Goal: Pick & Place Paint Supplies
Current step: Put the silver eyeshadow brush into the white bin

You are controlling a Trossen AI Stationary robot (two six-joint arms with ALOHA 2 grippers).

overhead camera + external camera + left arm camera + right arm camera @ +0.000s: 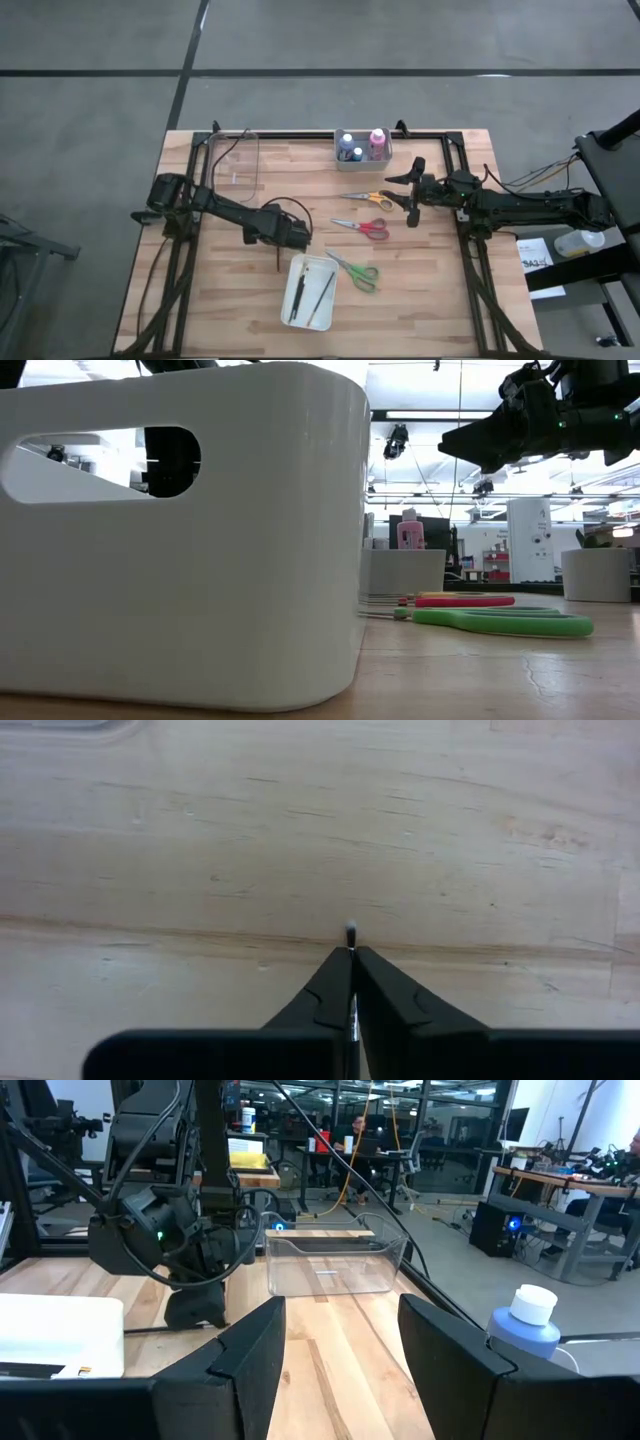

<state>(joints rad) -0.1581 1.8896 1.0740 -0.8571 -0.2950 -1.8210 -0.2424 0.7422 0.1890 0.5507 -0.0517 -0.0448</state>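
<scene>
Counter of pale wood carries a white bin at its near edge with two thin dark brushes already inside, a clear tub and a small tray of capped bottles at the far edge, and orange, red and green scissors lying loose between. Left pincer sits low just beside the bin's far rim, fingers together on a thin brush whose pale tip shows past them in the left wrist view; right pincer hovers with fingers apart near the orange scissors. Step in hand appears to be the brush pickup; next move likely calls for a lift clear of the rim, then release over the bin.
</scene>
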